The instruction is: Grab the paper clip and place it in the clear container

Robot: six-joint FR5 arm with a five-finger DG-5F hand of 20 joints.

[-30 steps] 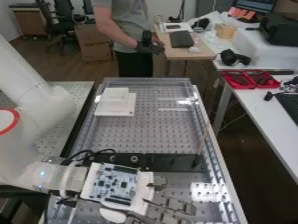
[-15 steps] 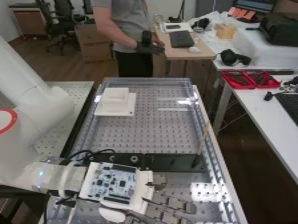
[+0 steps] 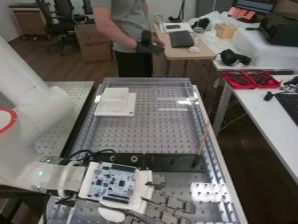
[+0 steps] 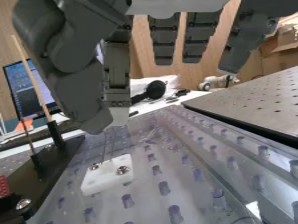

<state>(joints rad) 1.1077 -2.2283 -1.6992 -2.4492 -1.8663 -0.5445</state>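
One white arm (image 3: 46, 102) stood at the left side of the high view, with its lower end down by the near part of a big clear tray (image 3: 217, 165). The hand (image 3: 174, 203) on its end was held out flat, not pointing straight down. Its fingers pointed away from the arm, across the tray and a bit toward the near end. The hand was mostly closed at the thumb and forefinger, with only the other fingers straight and nothing pinched in them. Its thumb (image 3: 157, 181) was bent down to meet the forefinger, on the side near a black bar (image 3: 169, 162). On the back of the hand sat a circuit board (image 3: 114, 184) on a white cover.

In the wrist view, the other fingers hung loose with gaps between them, over the tray's floor of little holes. A small white block (image 4: 106, 176) with two screws in its top sat on that floor, near the black bar. Thin brown sticks stood up in black holders on the bar.

Far from the hand, a white stepped block (image 3: 114, 104) lay in the tray's far left part. Red bins (image 3: 249, 80) sat on the white tabletop (image 3: 263, 107) at the right. I could not tell where the paper clip was, or which clear thing was the container.
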